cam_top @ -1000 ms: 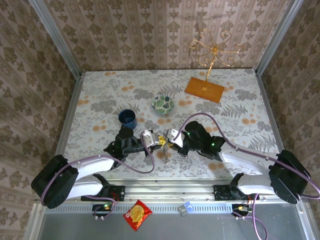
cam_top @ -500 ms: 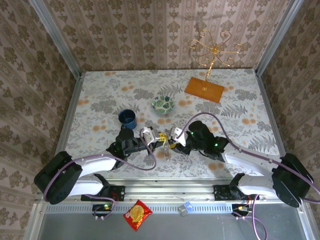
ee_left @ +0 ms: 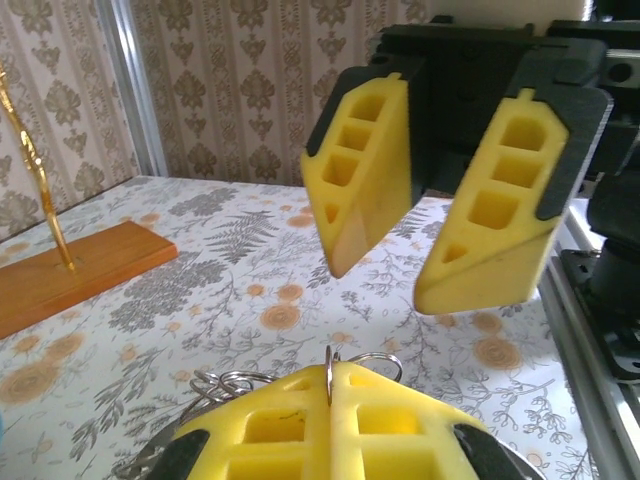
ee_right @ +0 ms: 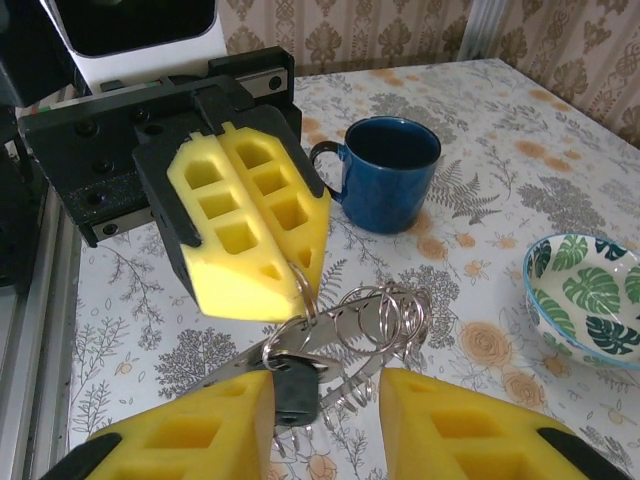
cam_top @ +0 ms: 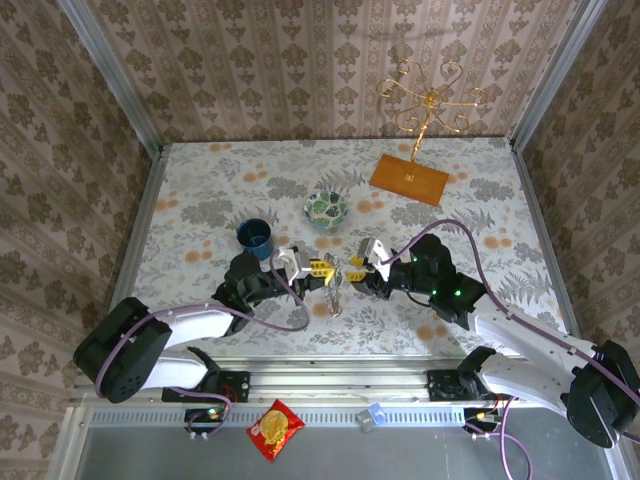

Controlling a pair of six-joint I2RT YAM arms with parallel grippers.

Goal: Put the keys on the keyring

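The flowered table [cam_top: 200, 200] carries a few things. The left arm [cam_top: 190, 325] and right arm [cam_top: 520, 335] reach in from the near edge and meet nose to nose over its near middle. At the far right lies an orange board [cam_top: 409, 179] with a gold stand [cam_top: 430, 100] rising from it. A blue mug [cam_top: 255, 237] stands just beyond the left arm's wrist, and a leaf-patterned bowl [cam_top: 326, 209] sits a little farther back, to the mug's right. The left gripper [cam_top: 320, 268] is clenched, its yellow pads pressed flat together on one thin loop of the keyring [ee_right: 385, 315]. The left wrist view shows that loop edge-on in the seam between the pads. The keyring is a loose bunch of wire rings held off the table, dangling from the left fingertips between the two grippers. From above, the bunch is a thin streak with its long axis running from the fingertips toward the near edge. The right gripper [cam_top: 358, 266] faces it, released, with its fingers apart and nothing pinched between them. A black key [ee_right: 295, 392] hangs from the lowest ring, head up just beside one right finger, and its blade drops out of sight below. I cannot make out the head colour of any other key.
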